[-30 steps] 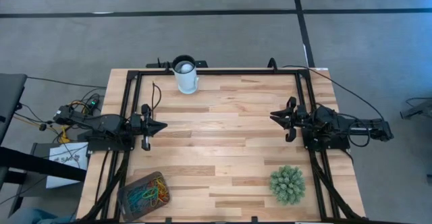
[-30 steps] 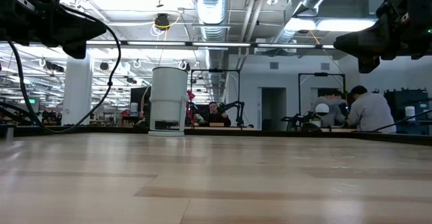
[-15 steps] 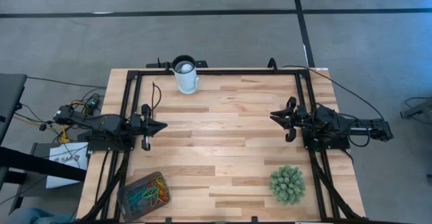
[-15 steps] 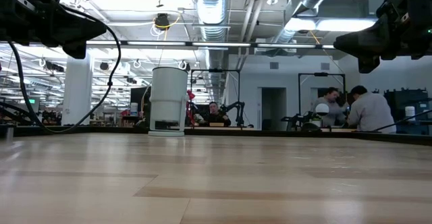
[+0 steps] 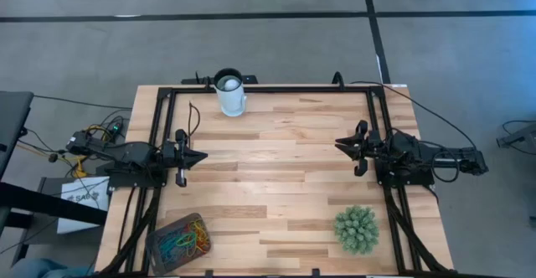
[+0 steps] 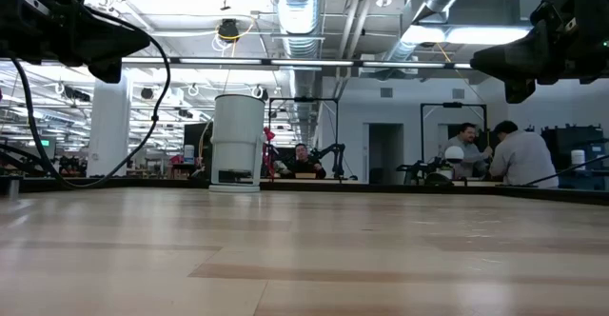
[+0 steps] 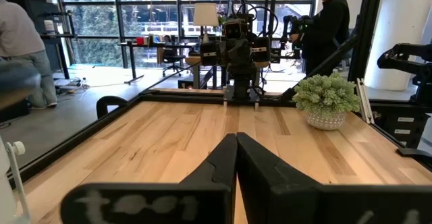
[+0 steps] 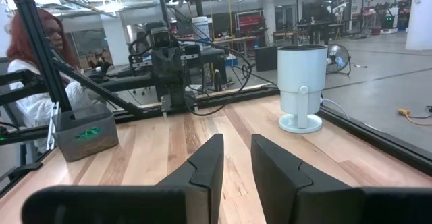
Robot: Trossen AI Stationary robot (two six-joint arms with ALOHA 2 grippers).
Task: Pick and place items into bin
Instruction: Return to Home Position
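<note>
Unmoved — left hand [image 5: 203, 155], right hand [image 5: 339, 142] at edges [image 5: 134, 115]

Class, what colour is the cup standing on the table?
White; the cup shows best in the right wrist view.

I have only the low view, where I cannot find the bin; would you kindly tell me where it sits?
Observer: The bin sits at the table corner on the left arm's side, at the end far from the white cup.
Operator: Is anything in it?
Observer: Yes, a heap of coloured bands.
Operator: How do the grippers stand?
Observer: The left gripper is shut and the right gripper slightly open, both holding nothing.
</note>
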